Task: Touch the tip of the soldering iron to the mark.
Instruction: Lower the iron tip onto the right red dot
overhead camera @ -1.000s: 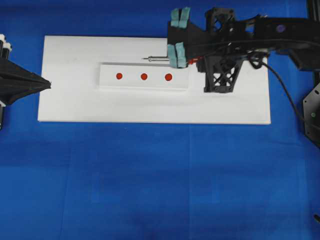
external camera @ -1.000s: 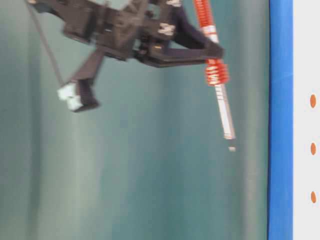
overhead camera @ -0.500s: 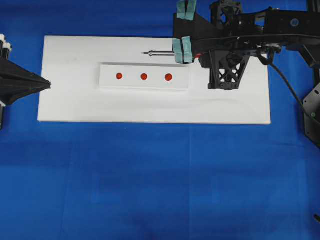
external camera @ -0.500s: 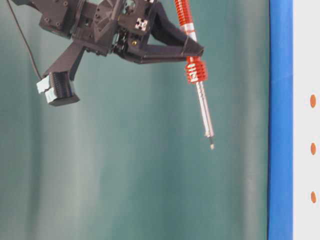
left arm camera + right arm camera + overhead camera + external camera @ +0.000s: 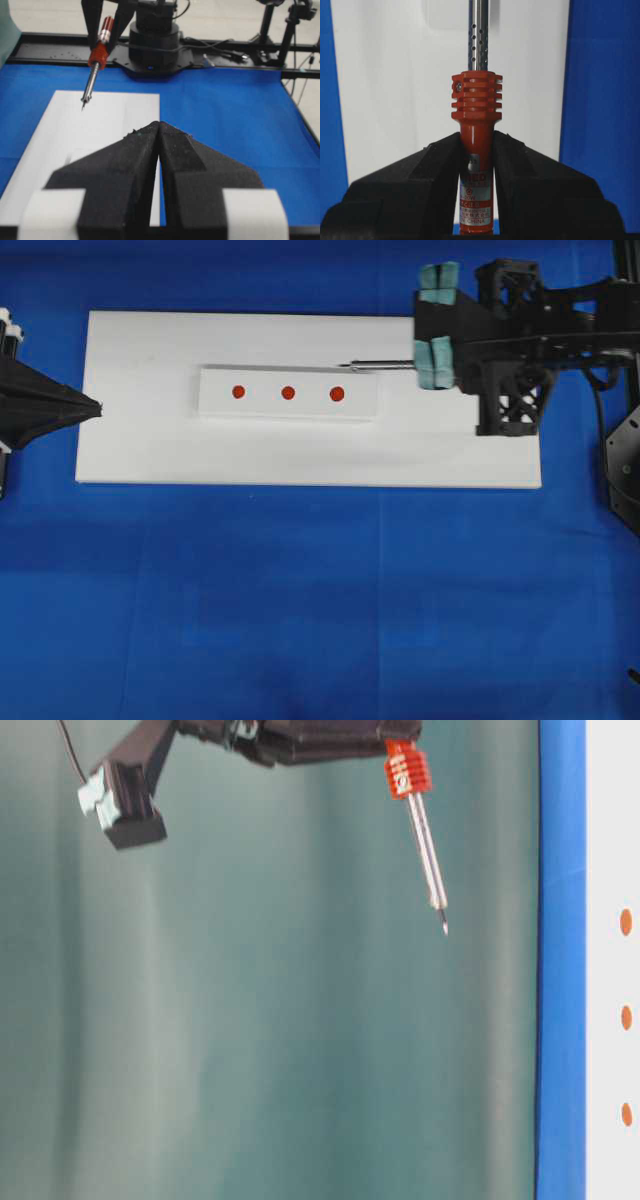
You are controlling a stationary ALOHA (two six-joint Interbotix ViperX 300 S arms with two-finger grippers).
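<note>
Above white board (image 5: 150, 440), soldering iron (image 5: 474, 150) between right jaws.

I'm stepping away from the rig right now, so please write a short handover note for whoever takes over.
Right gripper: shut on the soldering iron, held in the air above the white board.
Left gripper: shut, empty, parked at the board's left edge.
The tip hangs near the white block, by its right end, touching nothing.
The mark, rightmost of three red dots, is untouched.
Left to do: carry the tip over the rightmost dot and lower it onto it.
</note>
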